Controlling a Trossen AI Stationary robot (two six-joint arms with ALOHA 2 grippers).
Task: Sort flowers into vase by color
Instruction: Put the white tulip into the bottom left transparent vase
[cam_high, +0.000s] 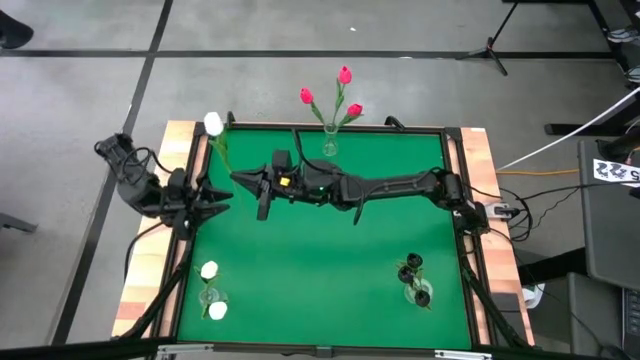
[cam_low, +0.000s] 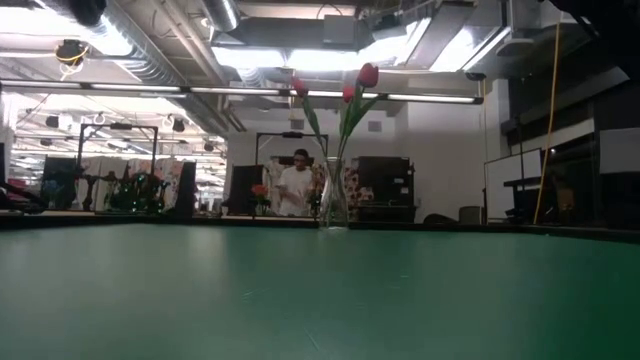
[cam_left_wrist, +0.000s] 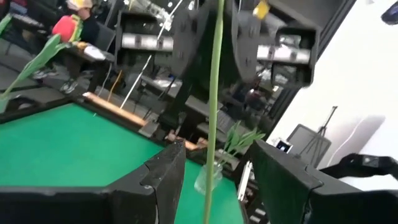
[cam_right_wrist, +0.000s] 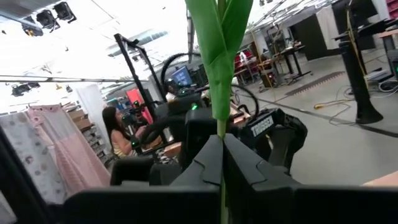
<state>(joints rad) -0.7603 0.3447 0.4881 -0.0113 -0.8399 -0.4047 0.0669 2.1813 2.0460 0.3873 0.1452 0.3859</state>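
1. A white tulip (cam_high: 213, 124) stands at the counter's far left corner, its stem (cam_right_wrist: 222, 186) clamped between the closed fingers of the right hand (cam_right_wrist: 222, 163).
2. The left hand (cam_left_wrist: 217, 171) sits just beside it, fingers apart around the stem without gripping.
3. A glass vase (cam_high: 329, 146) at the far edge holds three pink-red tulips (cam_high: 344, 75).
4. The near-left vase (cam_high: 210, 297) holds two white tulips (cam_high: 209, 270); the near-right vase (cam_high: 418, 293) holds black tulips (cam_high: 415, 263), count unclear.
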